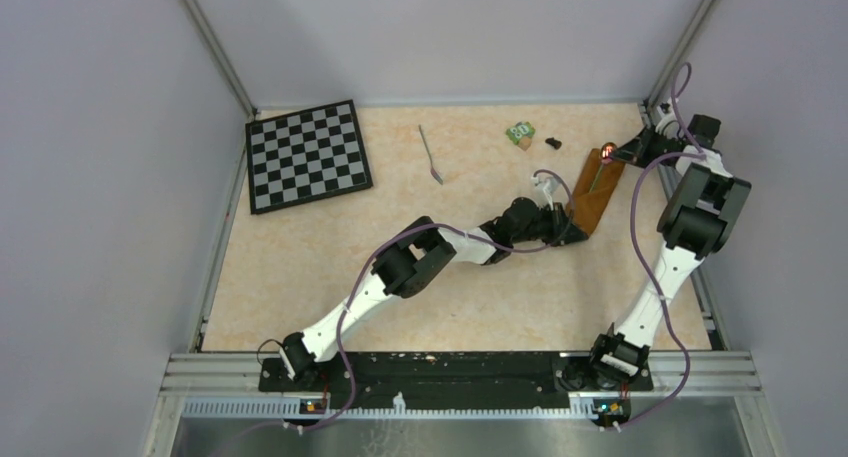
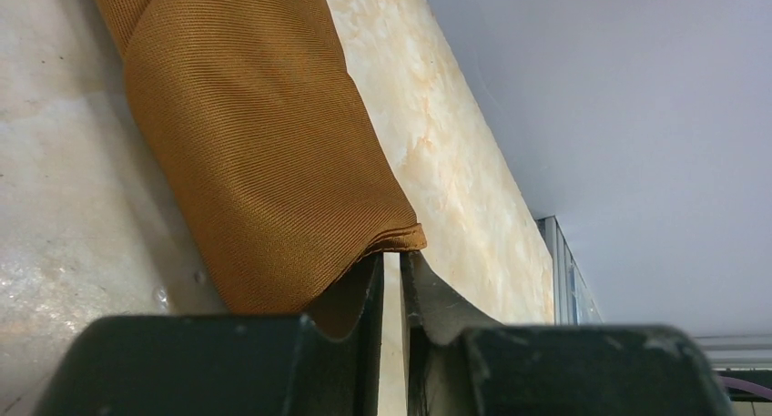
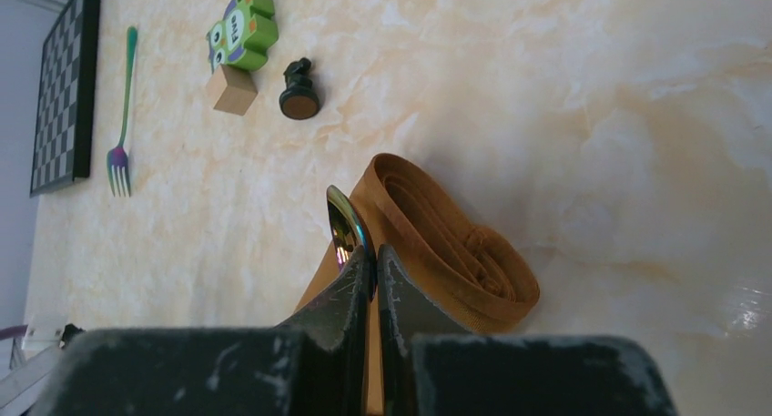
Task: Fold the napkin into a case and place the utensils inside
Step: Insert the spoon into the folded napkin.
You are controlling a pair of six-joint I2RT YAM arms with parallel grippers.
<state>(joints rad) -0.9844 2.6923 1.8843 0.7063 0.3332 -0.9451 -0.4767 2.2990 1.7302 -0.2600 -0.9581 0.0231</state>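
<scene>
Right claw [image 3: 375, 252] grips the spoon [image 3: 340, 218] at the case's [image 3: 446, 243] mouth (left claw [image 2: 391, 263] pinches its corner).

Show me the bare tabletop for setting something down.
Widest bare patch: between left arm and right arm, nearer than the case. Another: below the chessboard, left of the left arm. Crowded: far right, around case, green block, black chess piece.

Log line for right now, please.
left tool: at case near end; right tool: shut on spoon at case mouth; fork: on table
</scene>
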